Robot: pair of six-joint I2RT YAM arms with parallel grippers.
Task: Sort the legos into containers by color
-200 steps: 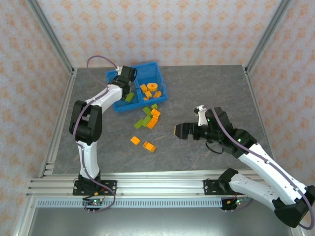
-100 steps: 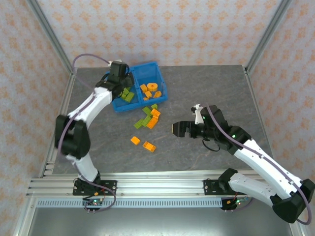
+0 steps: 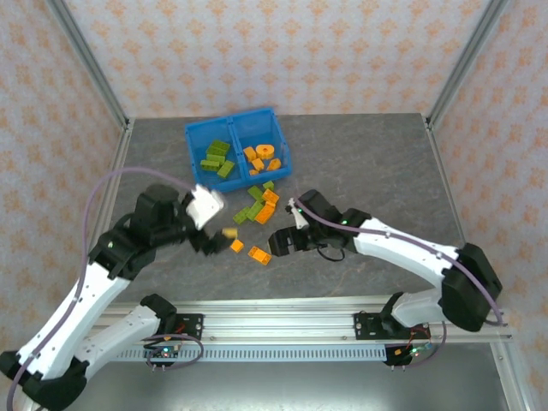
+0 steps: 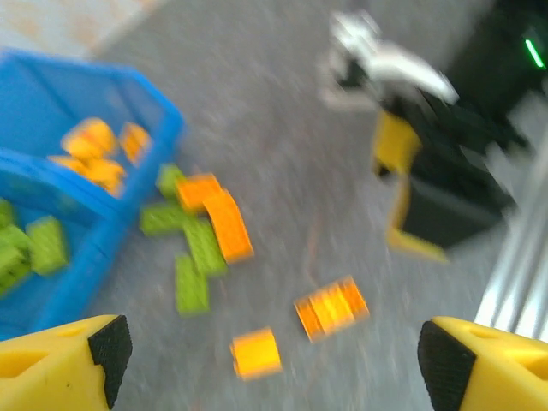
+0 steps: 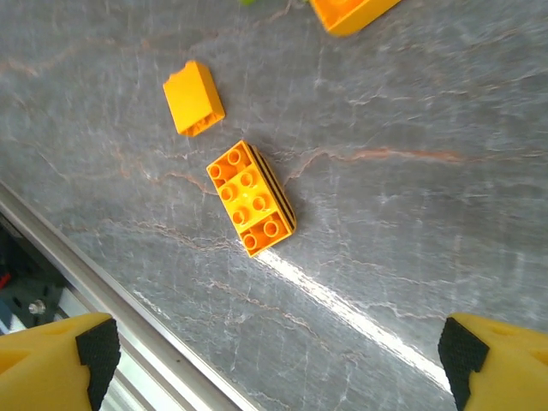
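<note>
Motion blur smears the legos (image 4: pixel 204 248) and bin (image 4: pixel 34 94).

Bare table (image 3: pixel 368 154) lies right of the bin (image 3: pixel 197 141); loose bricks (image 3: pixel 261 204) crowd its near side.

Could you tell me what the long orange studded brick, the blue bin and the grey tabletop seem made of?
The long orange studded brick looks like hard moulded plastic: uniform colour, crisp studs, slight sheen. The blue two-compartment bin also seems plastic: thin, smooth, saturated walls. The grey tabletop shows marble-like veins and a glare streak; stone or printed laminate, I cannot tell.
</note>
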